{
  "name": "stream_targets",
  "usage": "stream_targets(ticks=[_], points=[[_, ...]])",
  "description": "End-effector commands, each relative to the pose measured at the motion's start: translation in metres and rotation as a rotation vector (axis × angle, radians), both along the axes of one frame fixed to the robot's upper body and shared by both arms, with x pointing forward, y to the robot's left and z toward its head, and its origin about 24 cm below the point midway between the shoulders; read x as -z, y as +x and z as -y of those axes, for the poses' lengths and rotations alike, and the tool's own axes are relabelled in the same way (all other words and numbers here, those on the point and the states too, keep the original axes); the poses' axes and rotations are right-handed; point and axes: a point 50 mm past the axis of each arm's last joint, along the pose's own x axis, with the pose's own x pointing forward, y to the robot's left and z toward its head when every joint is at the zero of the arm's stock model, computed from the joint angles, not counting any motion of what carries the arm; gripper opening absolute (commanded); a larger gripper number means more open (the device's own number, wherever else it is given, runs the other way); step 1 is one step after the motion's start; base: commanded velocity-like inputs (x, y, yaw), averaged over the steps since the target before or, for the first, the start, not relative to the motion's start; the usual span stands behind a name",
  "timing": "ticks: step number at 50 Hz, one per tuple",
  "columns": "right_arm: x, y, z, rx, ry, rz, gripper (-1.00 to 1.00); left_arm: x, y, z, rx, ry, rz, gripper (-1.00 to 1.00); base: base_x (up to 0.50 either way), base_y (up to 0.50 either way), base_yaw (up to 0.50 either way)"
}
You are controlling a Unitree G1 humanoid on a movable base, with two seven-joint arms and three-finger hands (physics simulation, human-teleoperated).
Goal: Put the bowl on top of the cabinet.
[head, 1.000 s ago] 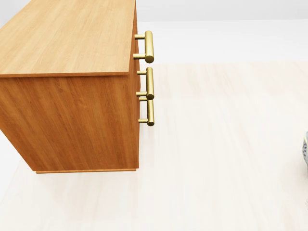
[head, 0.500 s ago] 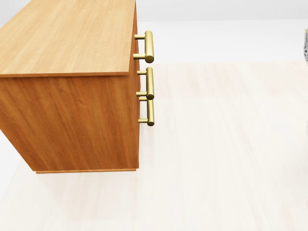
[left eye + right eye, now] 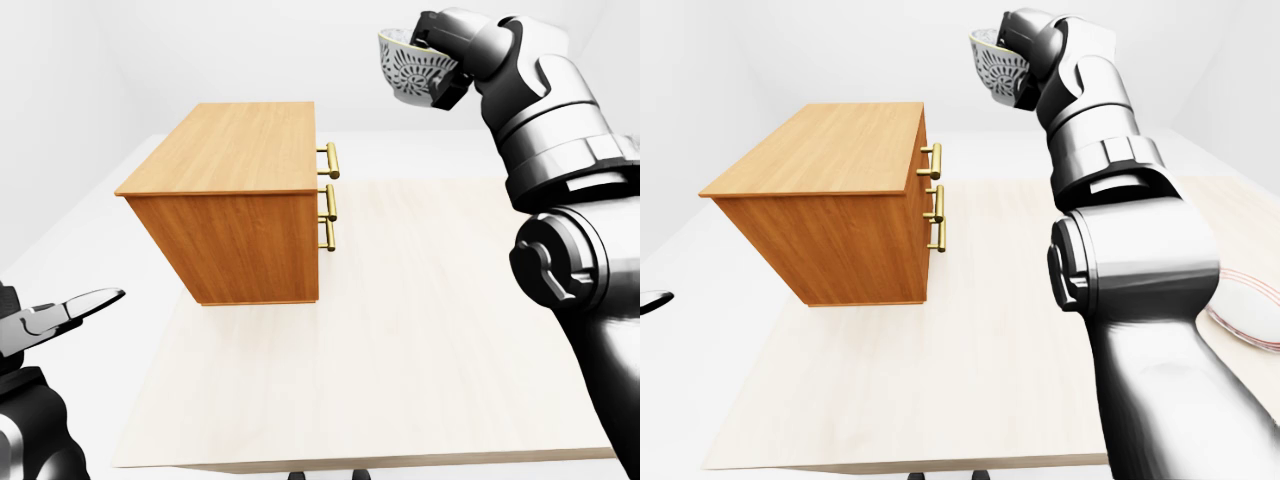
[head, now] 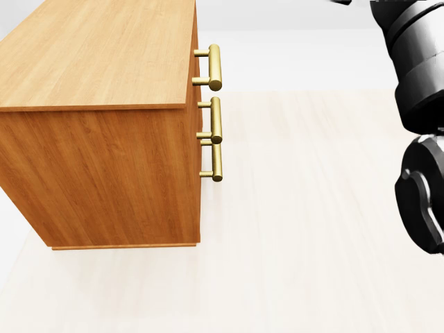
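Nearest, at the lower left of the left-eye view, the left hand (image 3: 55, 314) hangs low beside the table (image 3: 400, 350). Its fingers are stretched apart and hold nothing, and it seems parked there so as not to get in the way.

The right arm (image 3: 1130, 270) fills the right side of both eye views, rising steeply from the shoulder.

Further off, the cabinet (image 3: 235, 160) stands on the table toward the left, its brass handles (image 3: 330, 178) facing right. Its flat wooden top shows nothing on it.

Farthest and highest is the bowl (image 3: 403, 70), a white one with a dark pattern. The right hand (image 3: 432, 58) has its fingers clamped on the rim and wall. The bowl is tilted only a little, its mouth facing up, probably just how the grip took it.

It is carried well above the level of the cabinet's top — likely so it can cross the edge without knocking — but it sits to the right of the cabinet, not yet over it. A leftward reach and a lowering appear to remain.
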Motion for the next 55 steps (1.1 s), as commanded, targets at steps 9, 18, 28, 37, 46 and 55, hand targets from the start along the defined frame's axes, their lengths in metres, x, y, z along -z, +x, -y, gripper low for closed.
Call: stream_targets(ticks=[9, 18, 28, 37, 46, 55], points=[[-0.01, -0.012, -0.124, -0.305, 0.067, 0.137, -1.0, 0.0, -0.001, 0.0, 0.006, -0.007, 0.006, 1.0, 0.0, 0.0, 0.0], [-0.003, -0.018, -0.149, -0.385, 0.132, 0.121, -1.0, 0.0, -0.001, 0.0, 0.007, -0.009, 0.007, 1.0, 0.0, 0.0, 0.0], [0.005, -0.024, -0.173, -0.452, 0.133, 0.083, -1.0, 0.002, 0.0, -0.001, 0.007, -0.013, -0.006, 1.0, 0.0, 0.0, 0.0], [0.021, -0.024, -0.185, -0.491, 0.153, 0.023, -1.0, 0.002, -0.001, -0.003, 0.004, -0.018, -0.002, 1.0, 0.0, 0.0, 0.0], [0.037, -0.026, -0.197, -0.53, 0.146, -0.048, -1.0, 0.002, -0.001, -0.003, 0.005, -0.02, 0.0, 1.0, 0.0, 0.0, 0.0], [0.048, -0.023, -0.196, -0.526, 0.153, -0.083, -1.0, 0.002, 0.0, -0.001, 0.009, -0.019, 0.0, 1.0, 0.0, 0.0, 0.0]])
